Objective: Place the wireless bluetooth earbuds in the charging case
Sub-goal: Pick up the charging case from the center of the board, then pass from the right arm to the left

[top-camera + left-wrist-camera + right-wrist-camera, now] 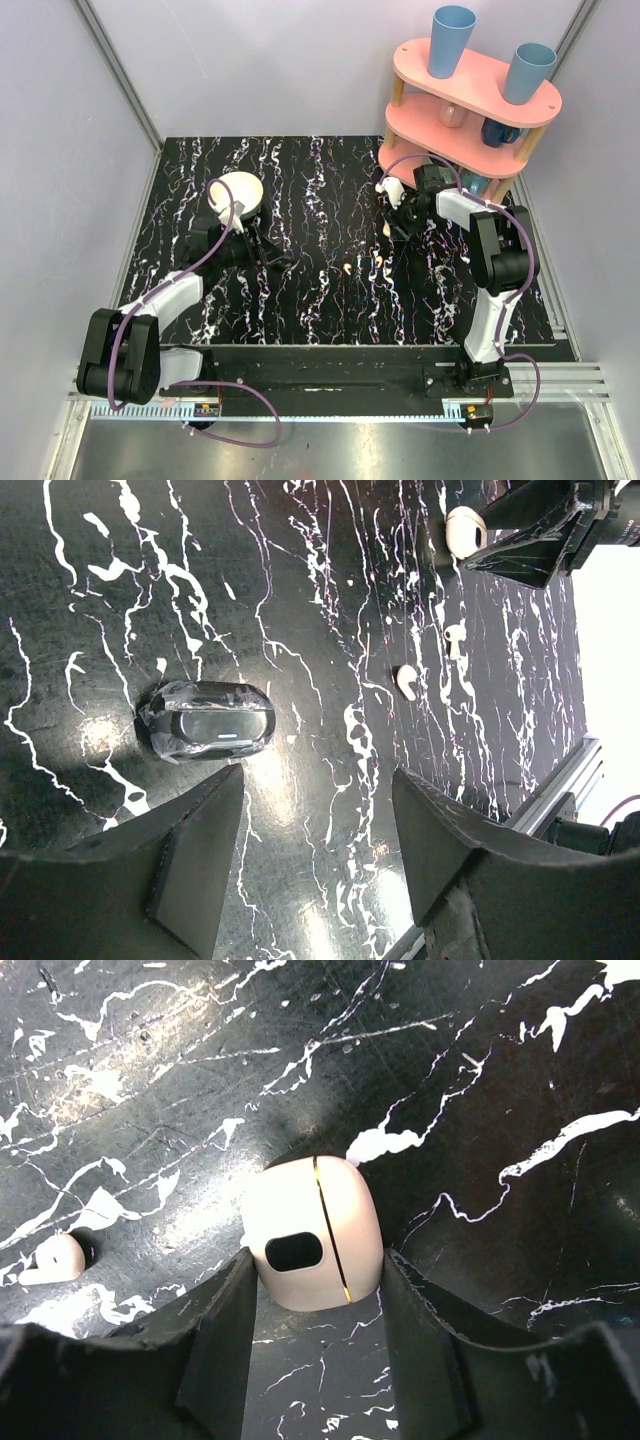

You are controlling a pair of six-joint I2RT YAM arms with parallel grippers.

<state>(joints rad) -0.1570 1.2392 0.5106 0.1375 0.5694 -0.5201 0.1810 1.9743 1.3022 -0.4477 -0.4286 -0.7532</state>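
Note:
The charging case, a cream rounded box with a dark oval window and a thin gold seam, stands on the black marbled table. My right gripper has its two fingertips pressed against the case's sides. From above, the case shows at the tip of the right gripper. One of the wireless bluetooth earbuds lies just left of the case. Two earbuds lie on the table between the arms, both visible from above. My left gripper is open and holds nothing.
A dark glossy oval object wrapped in clear film lies just ahead of the left fingers. A round cream bowl sits at the back left. A pink three-tier rack with blue cups stands at the back right, close behind the right arm.

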